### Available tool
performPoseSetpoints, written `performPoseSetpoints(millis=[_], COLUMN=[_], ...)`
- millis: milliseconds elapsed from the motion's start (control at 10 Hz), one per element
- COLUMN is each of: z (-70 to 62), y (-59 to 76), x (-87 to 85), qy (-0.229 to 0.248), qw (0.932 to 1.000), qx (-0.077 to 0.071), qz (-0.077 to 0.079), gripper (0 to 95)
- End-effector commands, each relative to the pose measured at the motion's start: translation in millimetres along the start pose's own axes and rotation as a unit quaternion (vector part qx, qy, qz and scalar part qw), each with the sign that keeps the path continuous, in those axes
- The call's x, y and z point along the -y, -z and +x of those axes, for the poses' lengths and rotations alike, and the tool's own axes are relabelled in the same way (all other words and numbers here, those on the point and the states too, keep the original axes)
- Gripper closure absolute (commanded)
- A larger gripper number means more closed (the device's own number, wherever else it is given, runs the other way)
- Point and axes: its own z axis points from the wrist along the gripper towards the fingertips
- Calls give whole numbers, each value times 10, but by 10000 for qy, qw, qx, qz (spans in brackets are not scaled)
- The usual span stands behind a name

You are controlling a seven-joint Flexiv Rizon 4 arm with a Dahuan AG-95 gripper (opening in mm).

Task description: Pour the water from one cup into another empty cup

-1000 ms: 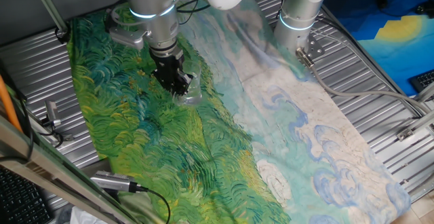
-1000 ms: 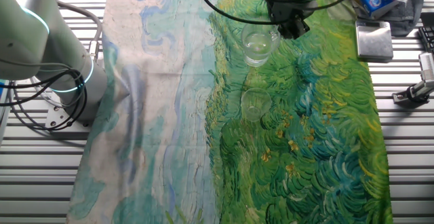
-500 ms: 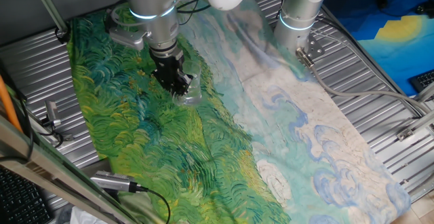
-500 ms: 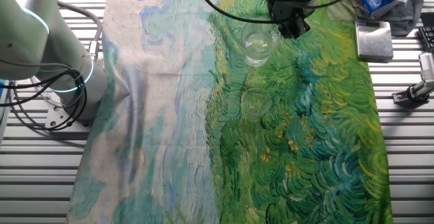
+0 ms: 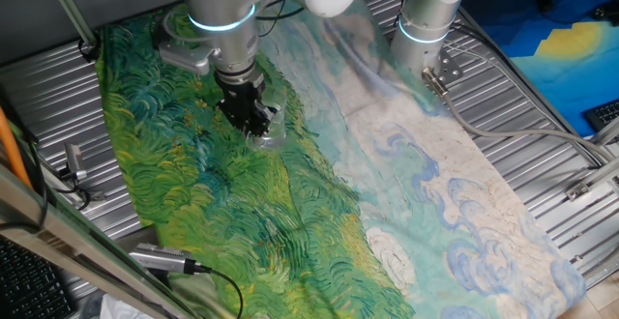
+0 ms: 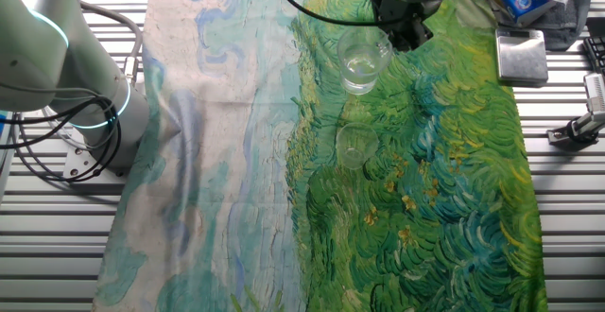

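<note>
A: Where's the water cup [image 6: 362, 61]?

B: Top centre of the other fixed view, above the painted cloth [image 6: 444, 189]. The empty cup [image 6: 354, 146] stands just below it in frame.

A: How do I run this step?

B: Keep it level, tip slowly over the empty rim.

A: And the gripper [image 6: 405, 34]?

B: Against the glass; I can't tell whether the fingers have clamped.

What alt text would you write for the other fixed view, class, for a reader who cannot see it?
A black end effector is against the rim of a clear glass cup holding a little water, above a green and blue painted cloth. A second, empty glass cup stands on the cloth nearby.
</note>
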Motion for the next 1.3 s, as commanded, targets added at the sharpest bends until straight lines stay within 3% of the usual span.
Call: performPoseSetpoints(millis=[100, 500, 600, 800, 1300], z=[-2, -2, -2, -2, -2], y=[-1, -1, -1, -1, -1], x=[7, 7, 7, 7, 7], qy=[-83, -229, -349, -645, -669], qw=[9999, 9994, 9985, 9966, 9967], qx=[-54, -165, -264, -291, -246], qz=[48, 186, 332, 416, 379], gripper=[950, 950, 950, 950, 950])
